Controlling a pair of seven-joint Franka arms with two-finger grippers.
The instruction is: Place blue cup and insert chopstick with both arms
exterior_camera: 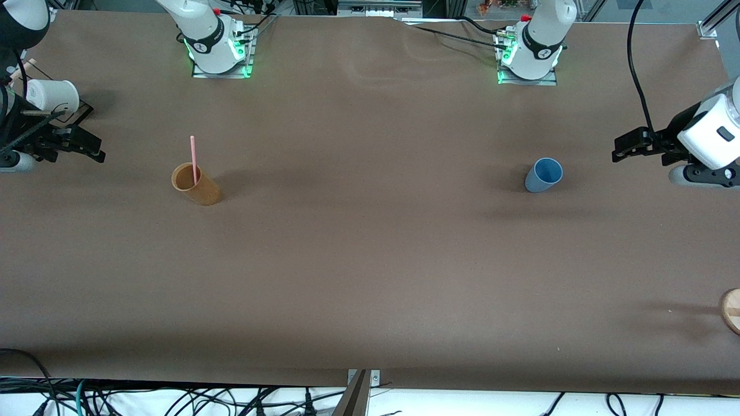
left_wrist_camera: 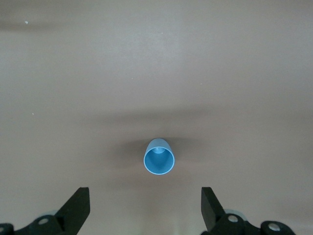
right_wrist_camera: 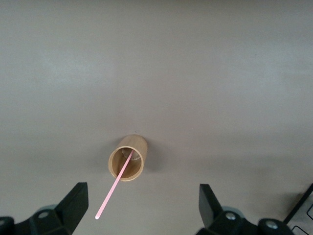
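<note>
The light-blue cup stands upright and empty on the brown table, toward the left arm's end; the left wrist view looks down into the blue cup. My left gripper is open, apart from the cup, with nothing between its fingers. The pale-pink chopstick leans inside a taller orange-brown cup toward the right arm's end. My right gripper is open and empty, off to the side of that cup.
A white cup lies beside the right arm at the table's end. A round wooden piece sits at the edge near the left arm's end. Cables hang along the table's front edge.
</note>
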